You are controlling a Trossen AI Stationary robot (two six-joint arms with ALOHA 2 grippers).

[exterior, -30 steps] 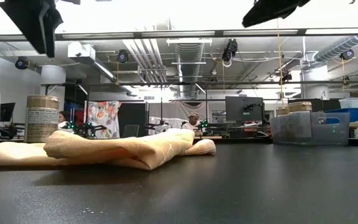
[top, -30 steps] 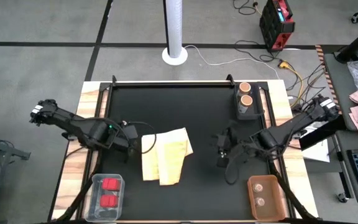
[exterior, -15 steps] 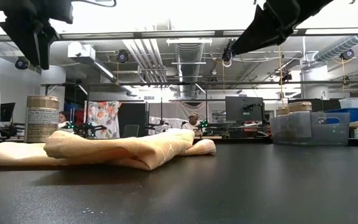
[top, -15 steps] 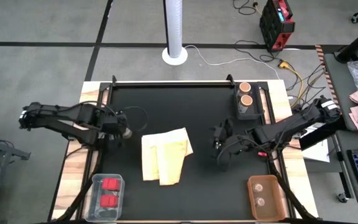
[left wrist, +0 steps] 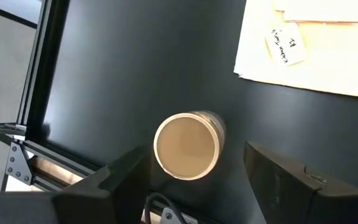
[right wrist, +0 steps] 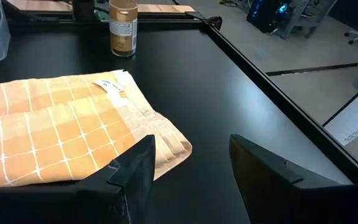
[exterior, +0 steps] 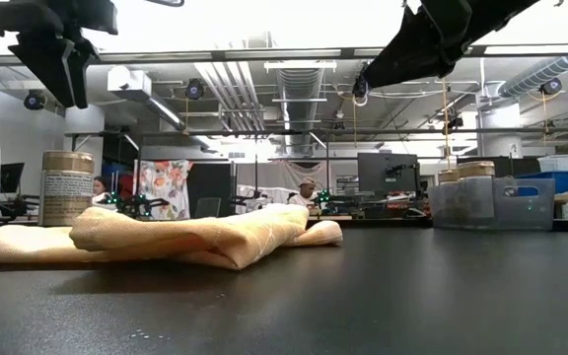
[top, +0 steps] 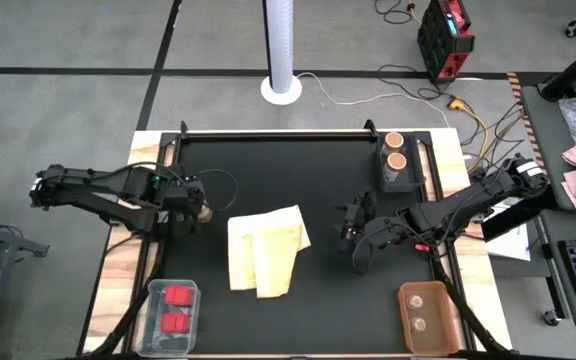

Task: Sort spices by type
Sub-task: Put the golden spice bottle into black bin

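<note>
- Left gripper [top: 193, 212] hung over the table's left part, close to the left rail [left wrist: 41, 93]; fingers spread wide, nothing between them.
- A tan-topped jar [left wrist: 188, 145] stood upright straight beneath that gripper, clear of both fingers. In the low view its label [exterior: 67, 186] carried print, too small to read.
- Bare black tabletop [top: 268, 170] lay open on the far side of the left gripper; the folded yellow cloth [top: 265, 250] lay just inboard of it. The cloth's white tag [left wrist: 285, 44] had writing, not legible.
- Right gripper [top: 352, 230] hovered above bare tabletop just beside the cloth's other edge; fingers parted, holding nothing.
- Two more tan-topped jars [top: 395, 150] sat in a dark bin behind the right gripper, by the far right rail.
- Red blocks [top: 176, 309] sat in a clear tub at the near left corner; two pale round ones [top: 418, 310] in a brown tray at the near right corner.
</note>
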